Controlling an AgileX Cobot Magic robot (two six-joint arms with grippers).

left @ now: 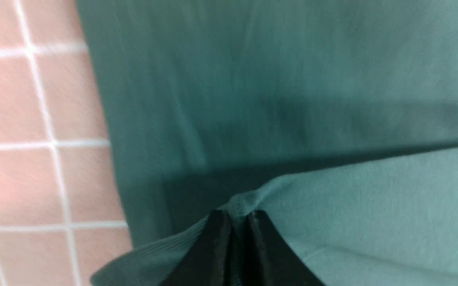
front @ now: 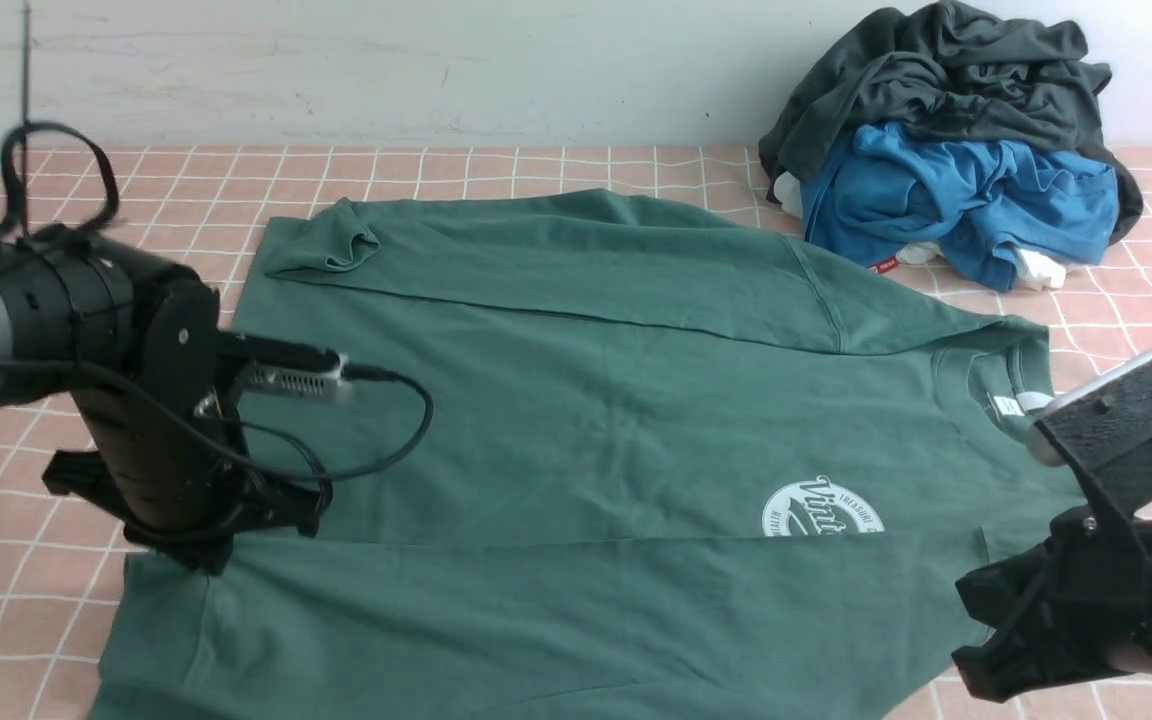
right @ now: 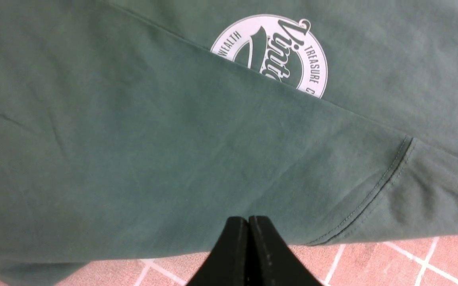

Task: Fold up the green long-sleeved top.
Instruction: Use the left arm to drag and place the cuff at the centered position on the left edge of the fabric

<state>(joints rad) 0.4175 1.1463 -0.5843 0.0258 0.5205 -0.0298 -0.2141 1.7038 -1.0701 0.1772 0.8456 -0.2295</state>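
Front view: the green long-sleeved top [front: 576, 400] lies spread across mid-frame on the pink-checked desk [front: 186, 190], with the left pincer [front: 198, 540] at lower left and the right pincer [front: 996, 650] at lower right.

Left wrist view: the left pincer [left: 237, 216] is clamped on a puckered fold of the top.

Right wrist view: the right pincer [right: 248, 219] is fully closed and holds nothing, at the top's edge.

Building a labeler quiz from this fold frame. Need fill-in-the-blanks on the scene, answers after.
1. The white round logo on the dark green long-sleeved cotton top is partly ___ by a folded-over flap.
2. The right arm's black fingers are ___ and hold nothing.
3. The left arm's black fingers pinch ___ fabric.
4. The crumpled charcoal-grey garment lies on top of a bright ___ one.
Answers: covered; shut; green; blue
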